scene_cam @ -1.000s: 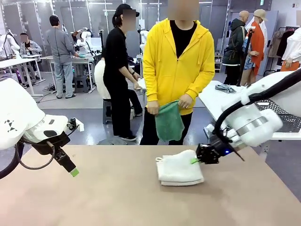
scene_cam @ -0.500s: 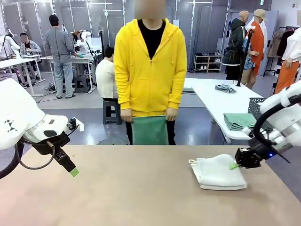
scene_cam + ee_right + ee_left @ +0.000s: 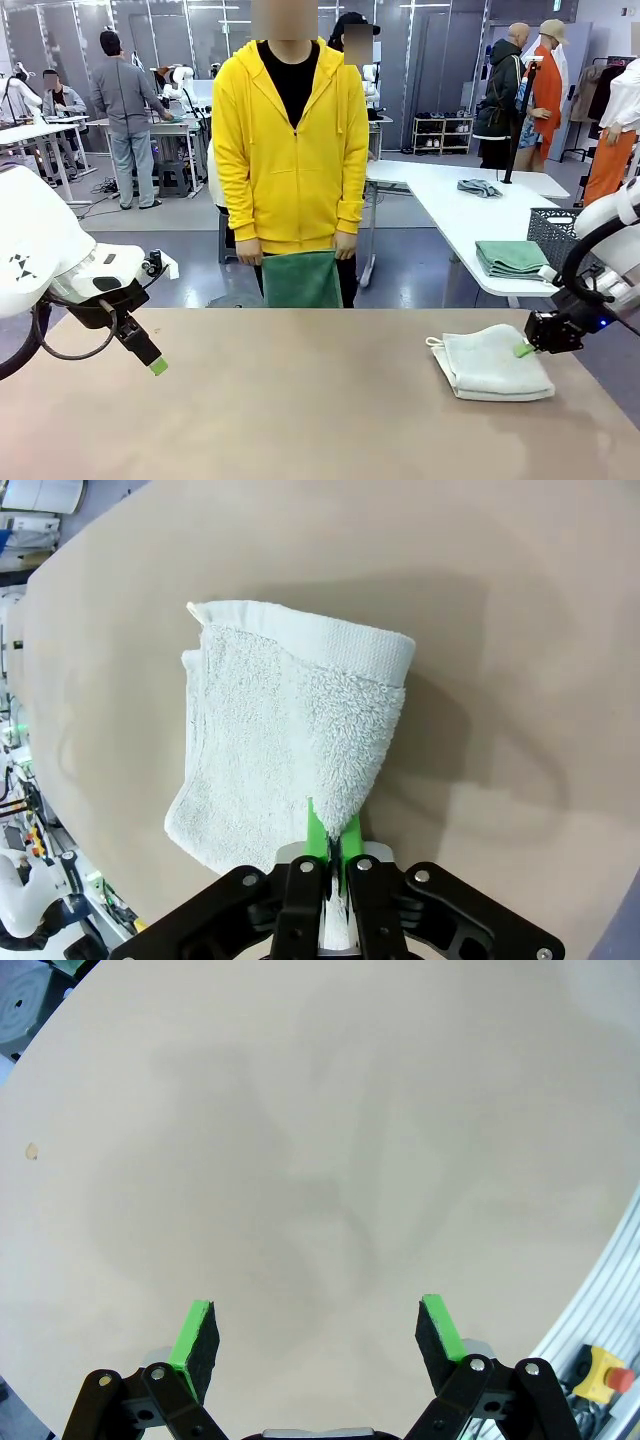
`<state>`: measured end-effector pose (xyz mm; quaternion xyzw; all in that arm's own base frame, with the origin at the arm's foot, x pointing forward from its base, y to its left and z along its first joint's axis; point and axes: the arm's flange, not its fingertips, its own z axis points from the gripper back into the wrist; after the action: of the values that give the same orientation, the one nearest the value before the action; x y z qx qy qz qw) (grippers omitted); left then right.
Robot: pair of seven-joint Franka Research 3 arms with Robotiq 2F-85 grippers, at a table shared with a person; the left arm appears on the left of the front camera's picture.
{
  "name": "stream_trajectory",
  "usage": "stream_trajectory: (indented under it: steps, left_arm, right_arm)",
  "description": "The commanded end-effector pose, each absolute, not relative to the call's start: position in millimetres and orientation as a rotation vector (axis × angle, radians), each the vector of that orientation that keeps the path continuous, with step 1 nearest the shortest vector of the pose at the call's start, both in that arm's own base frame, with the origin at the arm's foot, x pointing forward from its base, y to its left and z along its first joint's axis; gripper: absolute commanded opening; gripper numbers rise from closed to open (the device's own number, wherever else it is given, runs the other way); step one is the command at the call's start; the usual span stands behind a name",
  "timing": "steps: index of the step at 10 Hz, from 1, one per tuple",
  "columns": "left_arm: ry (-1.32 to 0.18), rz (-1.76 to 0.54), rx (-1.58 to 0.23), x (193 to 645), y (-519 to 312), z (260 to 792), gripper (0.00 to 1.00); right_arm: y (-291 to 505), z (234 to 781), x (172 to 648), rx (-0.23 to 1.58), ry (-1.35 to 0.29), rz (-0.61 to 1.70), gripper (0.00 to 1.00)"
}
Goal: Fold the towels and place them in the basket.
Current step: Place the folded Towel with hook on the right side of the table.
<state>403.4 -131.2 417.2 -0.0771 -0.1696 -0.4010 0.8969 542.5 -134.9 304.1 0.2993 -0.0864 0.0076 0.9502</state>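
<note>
Your right gripper [image 3: 333, 845] pinched the folded pale grey-white terry-cloth towel [image 3: 270, 730] at its nearest corner; its length ran ahead of those jaws. The left gripper [image 3: 318, 1335] stood spread, well apart.

A pale brown table [image 3: 250, 400] is spreading across the foreground, its matte top taking soft, even light. Behind it a grey floor [image 3: 150, 250] is running back to dark panelled walls [image 3: 200, 35]. A long white table [image 3: 450, 195] is standing at the right, more white tables [image 3: 30, 132] are lining the left, and a low shelf rack [image 3: 440, 132] is sitting against the far wall.
</note>
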Motion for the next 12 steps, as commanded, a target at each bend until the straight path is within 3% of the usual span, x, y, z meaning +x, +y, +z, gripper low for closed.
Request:
stream_trajectory:
  steps: [1,4,6,8,9,10,12]
  left_arm:
    - [-0.358,-0.824,-0.164,406.2,-133.2,417.6,1.0]
    - [-0.358,-0.824,-0.164,406.2,-133.2,417.6,1.0]
    - [-0.358,-0.824,-0.164,406.2,-133.2,417.6,1.0]
    - [-0.358,-0.824,-0.164,406.2,-133.2,417.6,1.0]
    - [-0.358,-0.824,-0.164,406.2,-133.2,417.6,1.0]
    - [-0.358,-0.824,-0.164,406.2,-133.2,417.6,1.0]
    - [-0.358,-0.824,-0.164,406.2,-133.2,417.6,1.0]
  right_arm:
    - [-135.1,306.5,547.4,0.585,-0.151,-0.019,0.18]
    - [-126.1,312.1,542.0,0.519,-0.152,-0.036,0.72]
    - [-122.8,325.7,534.1,0.375,-0.191,-0.074,1.0]
    - [-110.2,350.3,525.8,0.322,-0.23,-0.079,1.0]
    - [-102.5,356.4,524.9,0.32,-0.241,-0.073,0.94]
    - [-95.6,357.1,527.7,0.315,-0.242,-0.064,1.0]
    - [-107.8,358.6,531.0,0.34,-0.249,-0.046,1.0]
